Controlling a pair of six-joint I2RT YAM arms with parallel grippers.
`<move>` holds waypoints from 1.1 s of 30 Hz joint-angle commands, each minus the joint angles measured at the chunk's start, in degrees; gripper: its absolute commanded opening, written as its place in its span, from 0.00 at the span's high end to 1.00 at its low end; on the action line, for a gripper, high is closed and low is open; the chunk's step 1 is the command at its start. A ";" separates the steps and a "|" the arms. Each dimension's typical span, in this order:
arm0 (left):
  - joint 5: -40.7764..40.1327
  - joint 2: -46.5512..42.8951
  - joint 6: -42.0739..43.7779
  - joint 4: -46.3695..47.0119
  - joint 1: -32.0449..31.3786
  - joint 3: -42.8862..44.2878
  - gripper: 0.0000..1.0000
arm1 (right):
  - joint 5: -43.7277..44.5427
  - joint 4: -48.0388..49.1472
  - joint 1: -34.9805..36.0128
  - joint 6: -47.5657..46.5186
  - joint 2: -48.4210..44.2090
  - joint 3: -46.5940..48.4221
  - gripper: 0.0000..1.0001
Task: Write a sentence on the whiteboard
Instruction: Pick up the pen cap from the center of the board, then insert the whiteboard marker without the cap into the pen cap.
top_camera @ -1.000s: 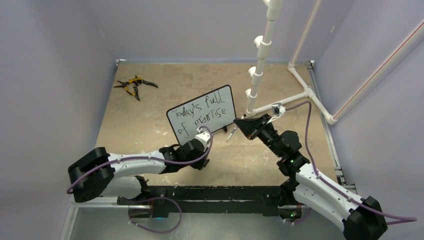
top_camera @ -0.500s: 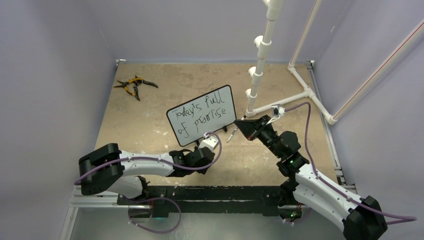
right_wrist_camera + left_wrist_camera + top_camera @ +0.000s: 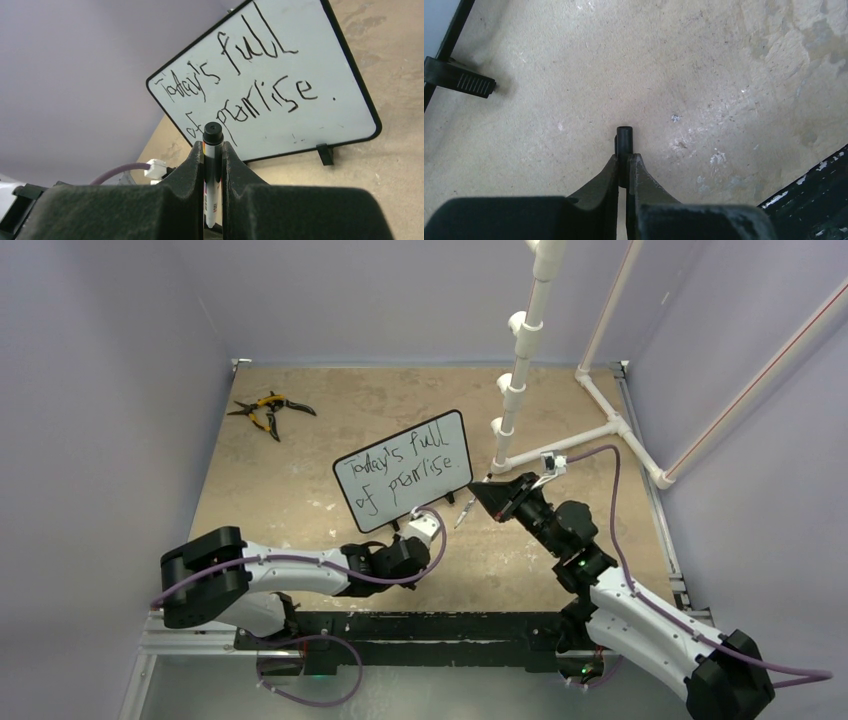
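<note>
Sentence (image 3: pixel 240 82) complete on whiteboard (image 3: pixel 345 117): right gripper (image 3: pixel 212 150) clamps marker (image 3: pixel 212 134), left gripper (image 3: pixel 625 161) pinches the likely cap (image 3: pixel 624 136); capping needs square alignment.

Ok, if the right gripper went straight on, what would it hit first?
Most likely the whiteboard, low on its written face. The marker in the right gripper would probably touch first, but depth is unclear.

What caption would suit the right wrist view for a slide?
Right end effector clamped on a marker in front of the standing whiteboard, with the two-line sentence written on it.
</note>
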 commanded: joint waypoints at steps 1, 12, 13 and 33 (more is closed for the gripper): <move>0.32 -2.24 -2.66 4.98 -0.53 -3.13 1.00 | 1.35 -1.48 0.08 3.76 0.69 -1.61 1.00; 3.37 -14.34 -0.84 23.73 -0.62 -9.61 1.00 | -2.11 3.51 0.09 10.78 2.48 -6.31 1.00; 4.18 -14.31 -0.58 24.23 -0.62 -9.59 1.00 | -2.12 3.56 0.12 10.83 2.64 -6.15 1.00; 9.43 -16.55 0.96 29.40 -0.62 -10.99 1.00 | -3.82 4.86 0.19 12.04 4.47 -5.56 1.00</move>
